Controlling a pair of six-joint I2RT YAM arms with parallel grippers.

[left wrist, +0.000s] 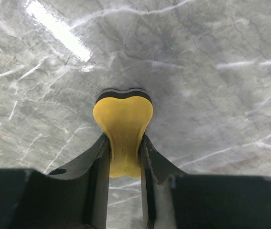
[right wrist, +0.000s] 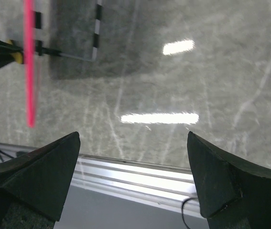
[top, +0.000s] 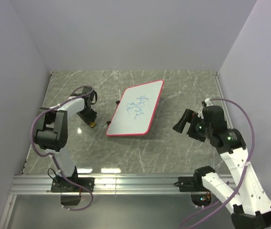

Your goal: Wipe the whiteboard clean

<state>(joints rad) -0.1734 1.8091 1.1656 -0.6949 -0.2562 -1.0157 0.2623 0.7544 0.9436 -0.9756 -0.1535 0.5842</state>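
Note:
The whiteboard (top: 136, 109), white with a red-pink frame, lies tilted near the middle of the marble table, with blue scribbles (top: 139, 105) on it. My left gripper (top: 92, 122) is down at the table just left of the board's near left corner. In the left wrist view it (left wrist: 124, 148) is shut on a small yellow sponge (left wrist: 123, 126) with a black backing, and the sponge is pinched narrow between the fingers. My right gripper (top: 182, 122) hovers to the right of the board, open and empty (right wrist: 133, 157). The board's red edge (right wrist: 29, 62) shows at the upper left of the right wrist view.
An aluminium rail (top: 135, 183) runs along the table's near edge, also seen below the right fingers (right wrist: 140, 171). Grey walls close in the table at the back and on both sides. Purple cables loop off both arms.

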